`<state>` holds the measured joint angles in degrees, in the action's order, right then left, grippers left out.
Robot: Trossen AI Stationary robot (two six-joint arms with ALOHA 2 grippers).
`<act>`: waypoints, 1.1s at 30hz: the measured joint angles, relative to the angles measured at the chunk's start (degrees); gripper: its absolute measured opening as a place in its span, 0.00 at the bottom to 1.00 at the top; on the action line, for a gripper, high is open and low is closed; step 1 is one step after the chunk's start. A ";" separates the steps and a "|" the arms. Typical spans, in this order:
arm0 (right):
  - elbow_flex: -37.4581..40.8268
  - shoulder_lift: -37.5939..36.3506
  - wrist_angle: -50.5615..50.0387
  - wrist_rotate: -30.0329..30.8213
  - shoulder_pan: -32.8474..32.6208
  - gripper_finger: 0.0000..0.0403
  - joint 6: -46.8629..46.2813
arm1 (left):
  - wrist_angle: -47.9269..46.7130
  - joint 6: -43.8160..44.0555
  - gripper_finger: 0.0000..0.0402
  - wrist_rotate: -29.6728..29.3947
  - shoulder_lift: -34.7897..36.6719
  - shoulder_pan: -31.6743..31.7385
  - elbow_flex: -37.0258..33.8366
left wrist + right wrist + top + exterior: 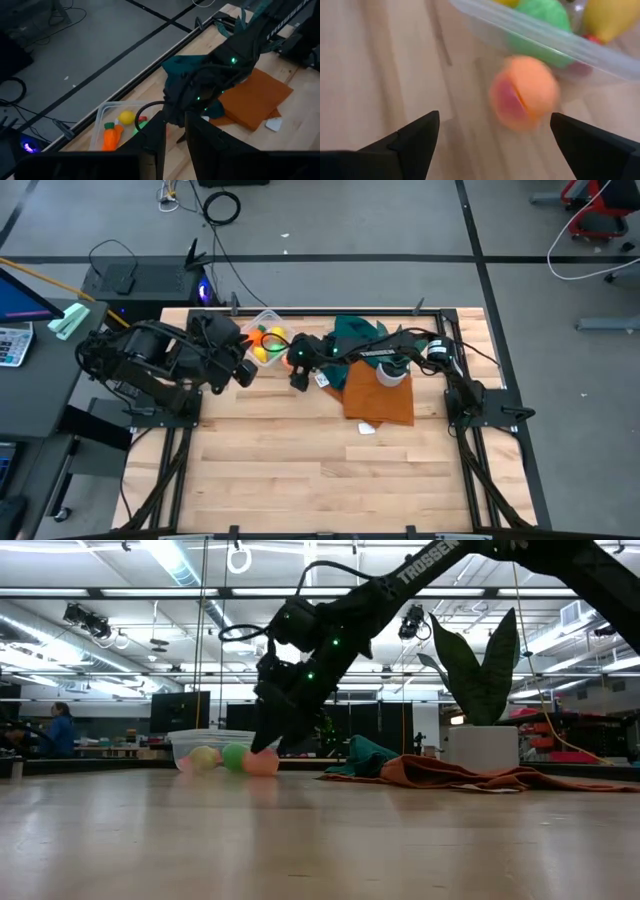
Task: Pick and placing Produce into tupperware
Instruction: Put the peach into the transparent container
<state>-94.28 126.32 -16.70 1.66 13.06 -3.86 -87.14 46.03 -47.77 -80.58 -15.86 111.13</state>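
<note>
The clear tupperware [262,320] stands near the table's far edge and holds an orange carrot [111,137], yellow pieces [275,335], a green piece [545,12] and a tiny red berry [592,39]. The pink-orange peach [525,92] lies on the table just outside the container's near wall [530,37]. My right gripper [495,130] is open and low over the table, its fingers wide apart and still short of the peach [262,762]. My left gripper [175,135] waits to the container's left [243,372], fingers nearly together.
A dark green cloth [355,335] and an orange cloth [380,395] lie right of the container, with a white pot [480,750] holding a spiky plant [480,670] on them. A small white slip [367,428] lies nearby. Bare wood fills the table's near half.
</note>
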 joint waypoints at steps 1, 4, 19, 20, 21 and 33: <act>0.00 0.00 -0.32 1.31 -0.02 0.85 0.42 | -0.09 -0.45 0.20 0.10 0.00 -0.01 0.00; -0.07 0.00 0.65 5.18 0.00 0.86 1.45 | -0.11 -1.71 0.20 0.45 0.00 0.04 0.00; -0.07 0.00 2.71 3.29 0.59 0.86 1.55 | -0.23 -1.92 0.20 1.19 0.00 0.04 0.00; -0.07 0.00 2.84 3.27 0.66 0.86 1.49 | -0.22 -1.91 0.20 1.26 0.00 0.04 0.00; -0.09 0.00 2.85 3.27 0.68 0.86 1.23 | -0.23 -1.92 0.20 1.34 0.00 0.04 0.00; -0.09 1.61 4.89 2.46 0.67 0.86 -2.54 | -0.17 -1.85 0.21 1.51 0.00 0.04 0.00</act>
<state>-94.37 127.94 -11.81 4.12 13.73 -6.41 -87.31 44.18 -46.26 -80.58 -15.81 111.13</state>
